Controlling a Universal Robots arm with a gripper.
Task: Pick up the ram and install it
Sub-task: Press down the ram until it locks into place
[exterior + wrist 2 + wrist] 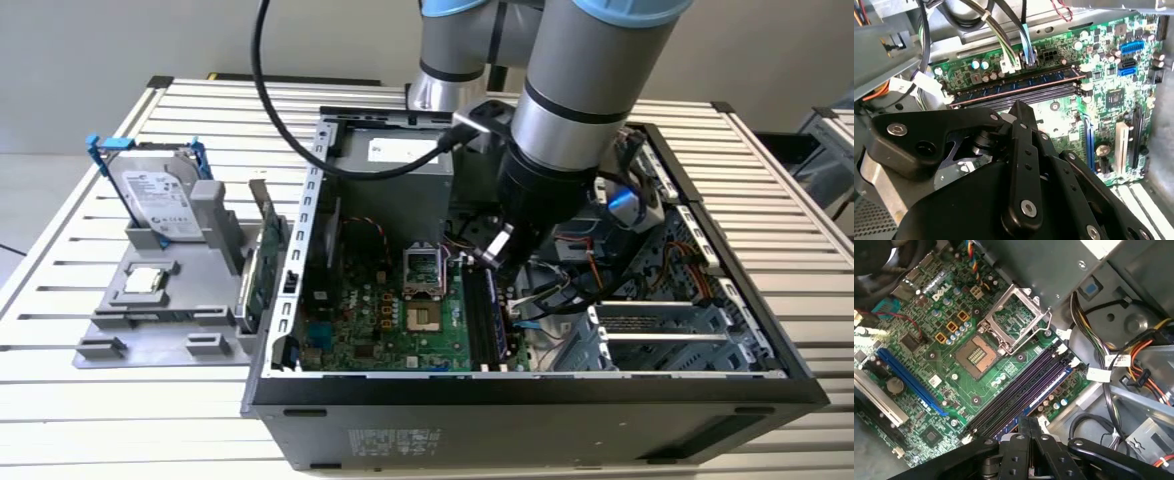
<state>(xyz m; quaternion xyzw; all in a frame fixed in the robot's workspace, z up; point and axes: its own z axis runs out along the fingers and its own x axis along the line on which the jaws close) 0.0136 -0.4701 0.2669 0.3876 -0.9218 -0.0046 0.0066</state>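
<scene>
Second wrist view: claw (1021, 107) closed, above seated ram (1019, 85).

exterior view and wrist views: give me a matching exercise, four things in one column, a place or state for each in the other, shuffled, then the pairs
Things:
1. ram
2. hard drive
3. processor socket
4. gripper

Places or states:
A. standing upright in the grey holder outside the computer case
B. lying in a slot on the motherboard
C. over the memory slots inside the case
D. open, with its metal frame lifted

Pairs: 1-B, 2-A, 3-D, 4-C
</scene>
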